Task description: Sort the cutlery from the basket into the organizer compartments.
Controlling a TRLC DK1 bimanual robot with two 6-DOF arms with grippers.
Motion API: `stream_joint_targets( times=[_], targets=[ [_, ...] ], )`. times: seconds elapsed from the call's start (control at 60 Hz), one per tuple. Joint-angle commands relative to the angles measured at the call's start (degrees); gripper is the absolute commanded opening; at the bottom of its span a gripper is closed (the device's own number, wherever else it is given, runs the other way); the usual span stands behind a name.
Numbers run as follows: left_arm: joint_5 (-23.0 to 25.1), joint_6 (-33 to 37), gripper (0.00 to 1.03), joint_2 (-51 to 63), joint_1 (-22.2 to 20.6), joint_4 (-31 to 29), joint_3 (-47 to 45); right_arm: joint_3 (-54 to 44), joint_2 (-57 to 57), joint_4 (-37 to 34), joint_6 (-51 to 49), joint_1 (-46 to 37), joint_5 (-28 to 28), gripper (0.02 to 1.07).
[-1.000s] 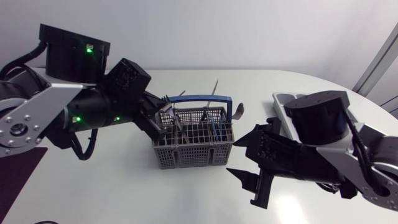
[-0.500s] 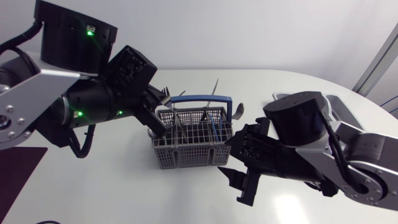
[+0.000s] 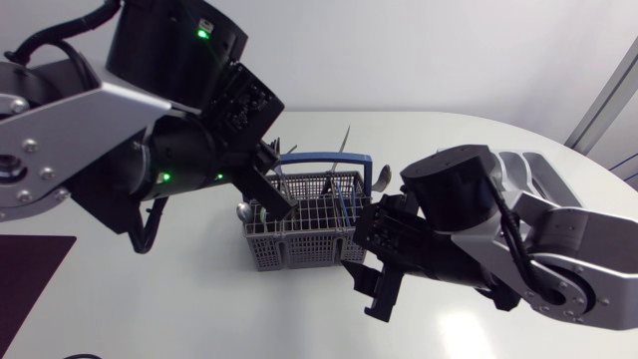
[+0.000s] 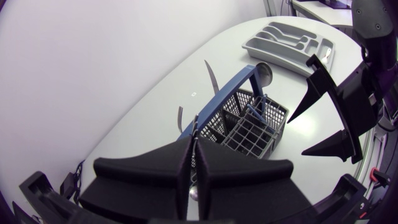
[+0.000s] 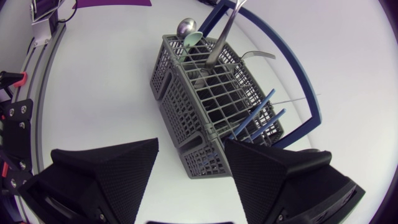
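Observation:
The grey wire basket (image 3: 309, 234) with a blue handle (image 3: 324, 158) stands mid-table and holds several pieces of cutlery. My left gripper (image 3: 269, 194) hangs over its left end, shut on a silver fork, its tines up. In the left wrist view the fingers (image 4: 180, 168) are pressed together with the fork sticking out ahead toward the basket (image 4: 249, 127). My right gripper (image 3: 374, 284) is open at the basket's front right corner. Its wide-spread fingers (image 5: 124, 168) face the basket (image 5: 211, 106). The grey organizer (image 4: 289, 43) lies beyond the right gripper (image 4: 323, 121).
A silver spoon bowl (image 5: 185, 26) and a green one (image 5: 194, 37) stand at one end of the basket, blue-handled pieces (image 5: 261, 115) at the other. A knife (image 3: 344, 140) and a spoon (image 3: 384, 178) stick up behind it. In the head view my right arm hides part of the organizer.
My left arm rose and swung right over the basket's left end, and the spoon bowl came into view. My right arm slid left, up to the basket's front right corner.

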Motion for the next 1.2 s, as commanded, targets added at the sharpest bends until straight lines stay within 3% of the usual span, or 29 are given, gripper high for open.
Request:
stream_joint_targets(
  times=[0.0, 0.5, 1.183],
  targets=[
    [-2.67, -1.27, 0.03, 1.07, -0.81, -1.55, 3.02, 1.22, 0.99, 0.61, 1.38, 0.51, 0.98, 0.79],
    [-5.74, -4.35, 0.03, 1.51, -1.08, -7.18, 8.65, 1.83, 2.04, 0.87, 2.17, 1.56, 3.71, 0.79],
    [-5.13, -9.45, 0.03, 3.8, -0.9, -11.13, 13.13, 1.13, 2.13, 1.57, 2.0, 1.56, 3.97, 0.79]
  ],
)
